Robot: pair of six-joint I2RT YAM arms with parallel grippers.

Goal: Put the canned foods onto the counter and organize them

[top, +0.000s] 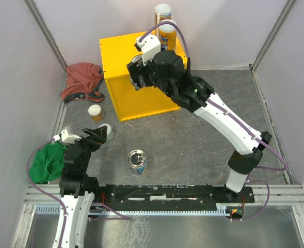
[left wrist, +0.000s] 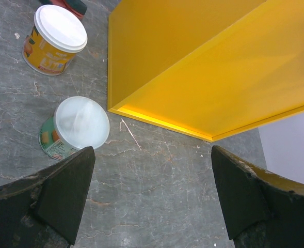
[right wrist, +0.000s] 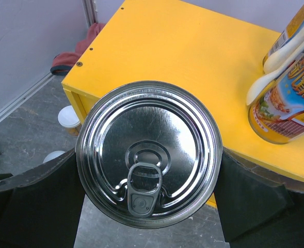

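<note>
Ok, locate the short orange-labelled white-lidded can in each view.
Top external: short orange-labelled can, left of the yellow box, below the red cloth.
Left wrist: the can, top left corner.
Right wrist: only its lid shows, at the left, beside the box wall.
Shared landmark: the yellow box.

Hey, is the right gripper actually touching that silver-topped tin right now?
Touching. In the right wrist view the right gripper has both fingers pressed against opposite sides of the silver-topped tin, no gap showing.
</note>
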